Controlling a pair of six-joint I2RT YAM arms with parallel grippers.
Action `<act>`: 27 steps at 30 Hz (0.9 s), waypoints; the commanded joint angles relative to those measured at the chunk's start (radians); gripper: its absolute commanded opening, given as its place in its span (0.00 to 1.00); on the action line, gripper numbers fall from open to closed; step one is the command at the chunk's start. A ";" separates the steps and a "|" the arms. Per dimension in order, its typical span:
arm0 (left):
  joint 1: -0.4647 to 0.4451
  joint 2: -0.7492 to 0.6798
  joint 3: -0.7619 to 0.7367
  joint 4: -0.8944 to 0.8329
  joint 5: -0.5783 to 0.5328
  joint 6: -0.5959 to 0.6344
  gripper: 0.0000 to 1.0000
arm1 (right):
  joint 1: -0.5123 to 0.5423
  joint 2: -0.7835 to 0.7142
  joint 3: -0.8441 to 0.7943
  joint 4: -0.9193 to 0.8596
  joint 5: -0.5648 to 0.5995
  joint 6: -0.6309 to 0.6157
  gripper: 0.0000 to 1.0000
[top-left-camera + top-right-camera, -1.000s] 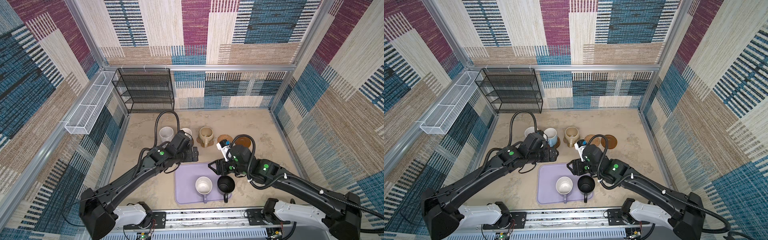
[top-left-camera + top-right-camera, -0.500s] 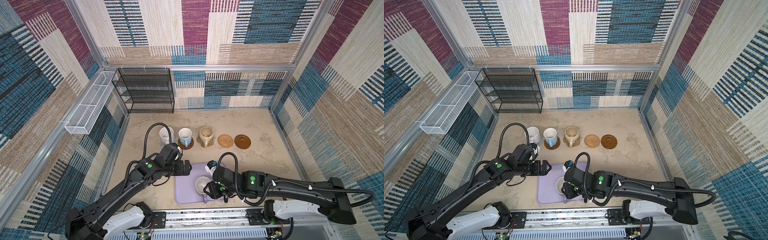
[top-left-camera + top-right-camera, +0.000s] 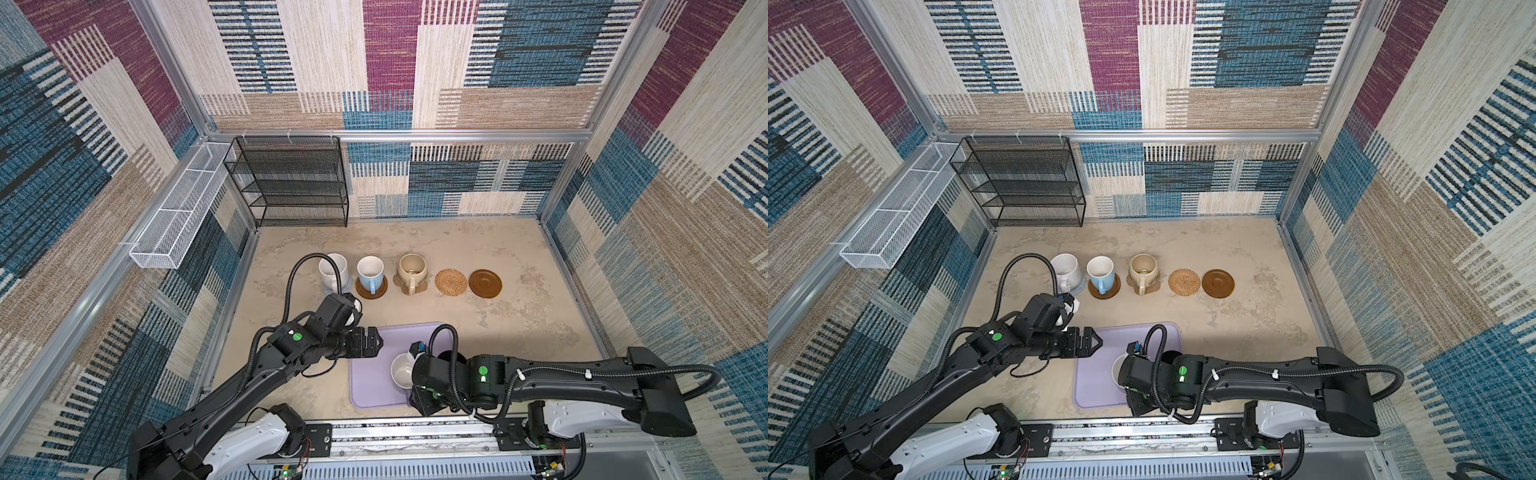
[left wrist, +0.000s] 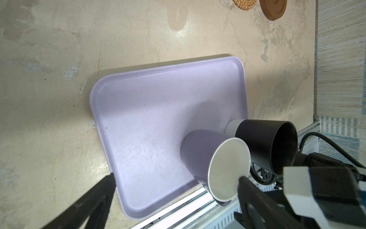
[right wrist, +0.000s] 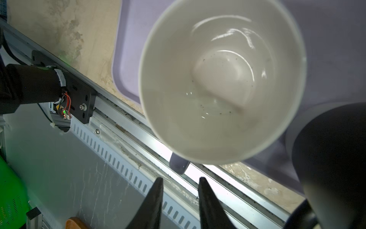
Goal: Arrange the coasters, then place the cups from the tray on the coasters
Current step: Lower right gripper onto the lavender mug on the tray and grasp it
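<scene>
The right gripper [image 5: 180, 178] is hovering over the near edge of the tray [image 3: 365, 390]. Its fingers [image 5: 152, 200] are standing a little apart and gripping nothing. The handle [image 5: 179, 165] of the lavender mug [image 3: 401, 371] is lying just beyond their tips, pointing out over the tray's near rim. That mug is standing upright on the tray with its white inside showing, and the black mug [image 4: 263, 138] is standing just beside it. In both top views the right arm is covering most of the black mug.

The left gripper [image 3: 374, 341] is hanging over the tray's far left corner, its fingers [image 4: 95, 198] spread wide and empty, pointing toward the two mugs.

A row is running left to right along the far part of the worktop [image 3: 498, 324]. The white mug [image 3: 333, 270] is sitting on the grey-blue coaster [image 3: 1077, 287], the blue mug [image 3: 370, 272] on a brown coaster [image 3: 371, 294], and the beige mug [image 3: 411, 270] on the paw coaster [image 3: 420, 289]. The rattan coaster [image 3: 451, 282] and a second brown coaster [image 3: 485, 283] are lying bare, close together without touching.
</scene>
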 commanded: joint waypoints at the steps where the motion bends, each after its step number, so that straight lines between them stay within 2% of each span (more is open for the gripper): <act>1: 0.003 -0.018 -0.024 0.052 0.047 -0.004 0.99 | 0.002 0.033 0.006 0.051 0.017 0.020 0.37; 6: 0.038 -0.052 -0.075 0.093 0.072 -0.023 0.99 | 0.002 0.086 0.013 0.078 0.046 0.020 0.38; 12: 0.051 -0.056 -0.101 0.103 0.081 -0.042 0.99 | -0.004 0.132 0.040 0.050 0.131 0.021 0.32; 18: 0.052 -0.073 -0.167 0.214 0.144 -0.096 0.99 | -0.046 0.175 0.066 0.043 0.181 -0.014 0.29; 21: 0.051 -0.092 -0.176 0.205 0.108 -0.101 0.99 | -0.056 0.200 0.079 0.056 0.206 -0.041 0.32; 27: 0.053 -0.124 -0.180 0.182 0.066 -0.090 0.99 | -0.061 0.231 0.094 0.104 0.251 -0.104 0.30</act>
